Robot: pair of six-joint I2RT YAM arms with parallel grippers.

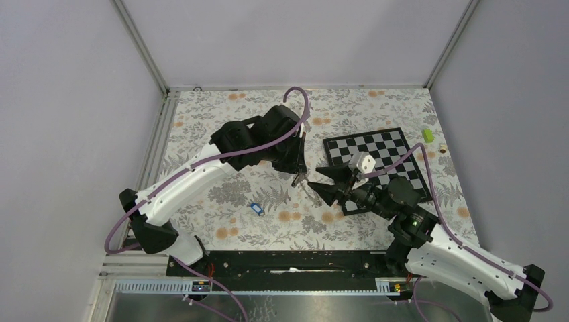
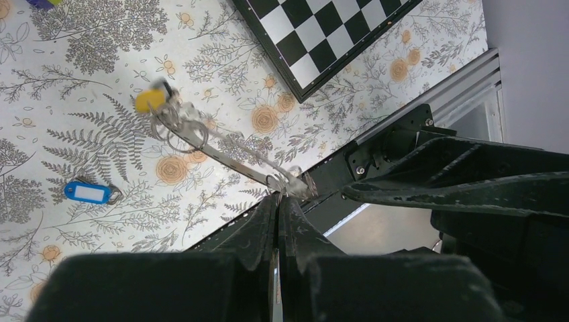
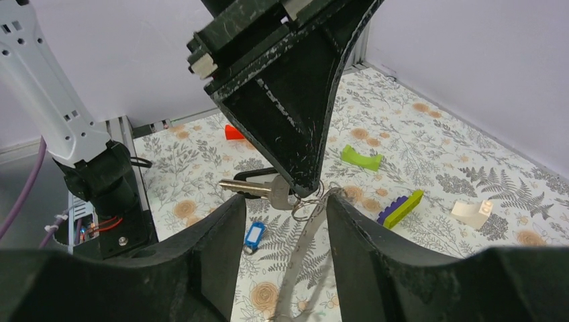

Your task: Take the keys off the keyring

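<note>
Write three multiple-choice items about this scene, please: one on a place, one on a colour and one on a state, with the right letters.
1. Where does the blue-tagged key lie?
A. on the chessboard
B. on the flowered table cover, apart from the keyring
C. between the right fingers

2. In the left wrist view, what colour is the tag at the keyring's far end?
A. yellow
B. red
C. black

3. How is the left end effector?
A. wide open
B. out of view
C. shut on the keyring

Key: 1 B, the key rests alone on the cover; 2 A, the tag there is plainly yellow; 3 C, its fingers pinch the ring's near edge.
</note>
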